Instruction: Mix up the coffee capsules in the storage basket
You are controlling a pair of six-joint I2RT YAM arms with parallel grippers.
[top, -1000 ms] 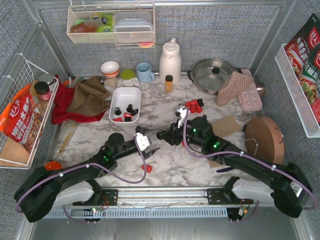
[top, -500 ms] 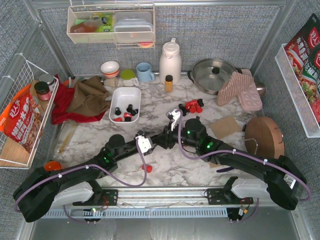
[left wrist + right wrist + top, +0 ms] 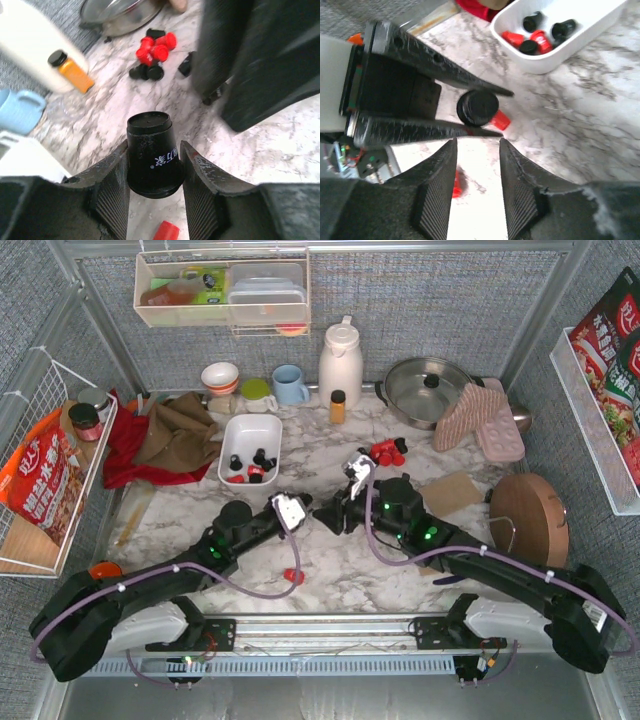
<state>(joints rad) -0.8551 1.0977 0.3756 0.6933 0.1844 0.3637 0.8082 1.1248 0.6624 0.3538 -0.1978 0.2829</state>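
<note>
My left gripper is shut on a black coffee capsule and holds it above the marble mid-table. The same capsule shows between the left fingers in the right wrist view. My right gripper faces it tip to tip; it is open and empty. The white storage basket lies behind the left gripper with a few red and black capsules inside. A loose pile of red and black capsules lies behind the right gripper. One red capsule lies on the table near the front.
An amber bottle, a white thermos, a blue mug and a steel pan stand along the back. Cloths lie at the left. An oven mitt and a round wooden board lie at the right.
My left gripper has moved a little away from the front edge, toward the basket. My right gripper drew in toward the left one, then back slightly right.
</note>
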